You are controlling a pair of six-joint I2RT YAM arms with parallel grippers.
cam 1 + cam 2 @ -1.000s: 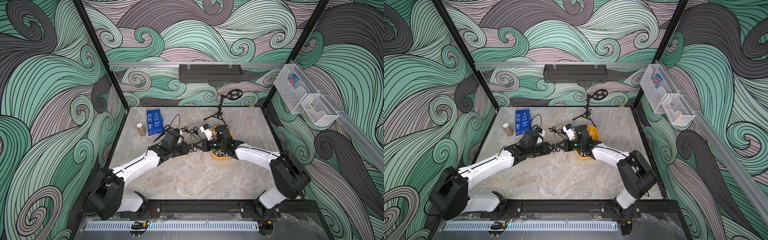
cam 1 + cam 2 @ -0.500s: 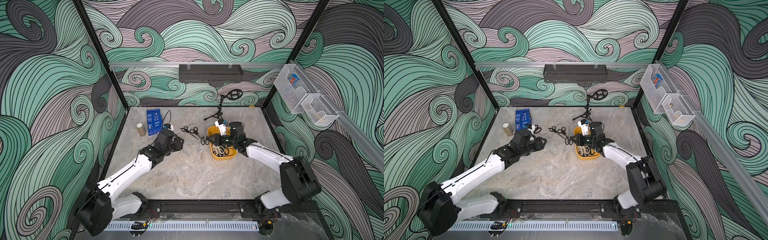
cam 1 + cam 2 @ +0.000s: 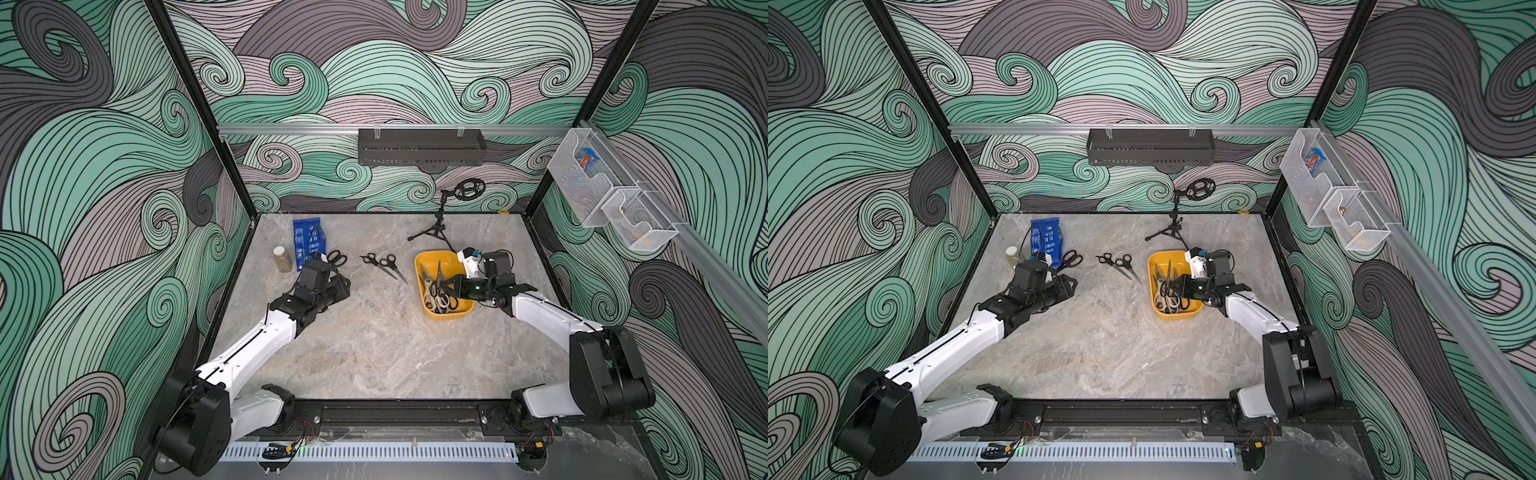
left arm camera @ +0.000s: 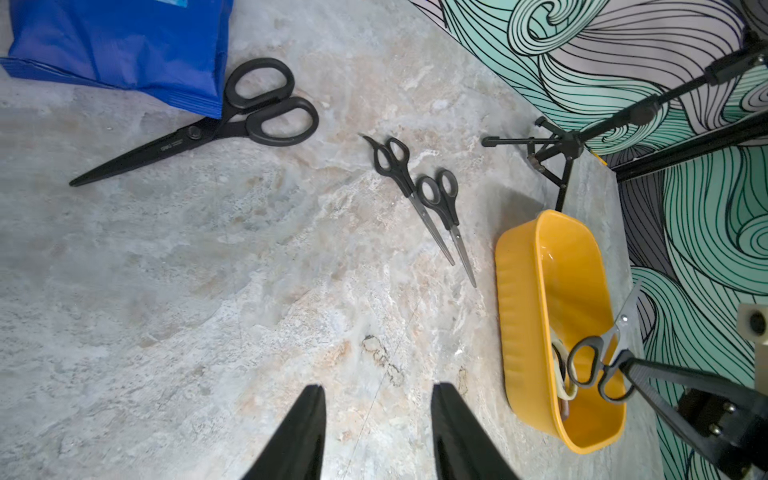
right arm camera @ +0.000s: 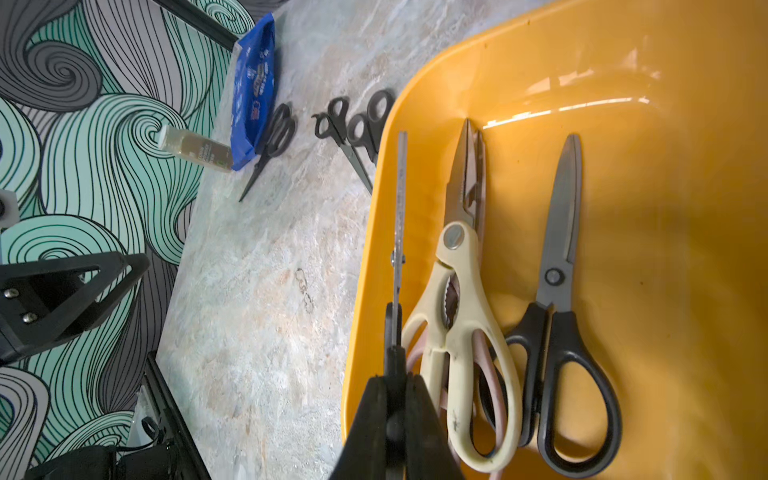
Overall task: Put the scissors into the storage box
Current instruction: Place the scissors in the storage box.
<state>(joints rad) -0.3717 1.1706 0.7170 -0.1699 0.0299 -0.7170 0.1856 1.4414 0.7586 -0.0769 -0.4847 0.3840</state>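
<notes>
While the bench (image 3: pixel 374 353) carried three pairs not yet stowed, the storage box (image 3: pixel 451 315), right of centre in both top views, already held several. The left tool (image 4: pixel 376 390) hung released and empty over bare bench. The right tool (image 5: pixel 395 382) was clenched on the handle of a small black-handled pair (image 5: pixel 400 208), held over the box just inside one long wall.

To do this well, I judged the tool should lower until the tip nears the box floor, keep off the wall, then let go so the pair drops flat beside the cream-handled pair (image 5: pixel 457 316).

The held pair's long axis ran along the box's length, parallel to the cream pair. Its tip pointed away from the tool, toward the top of the right wrist frame, blades turned edge-on.
</notes>
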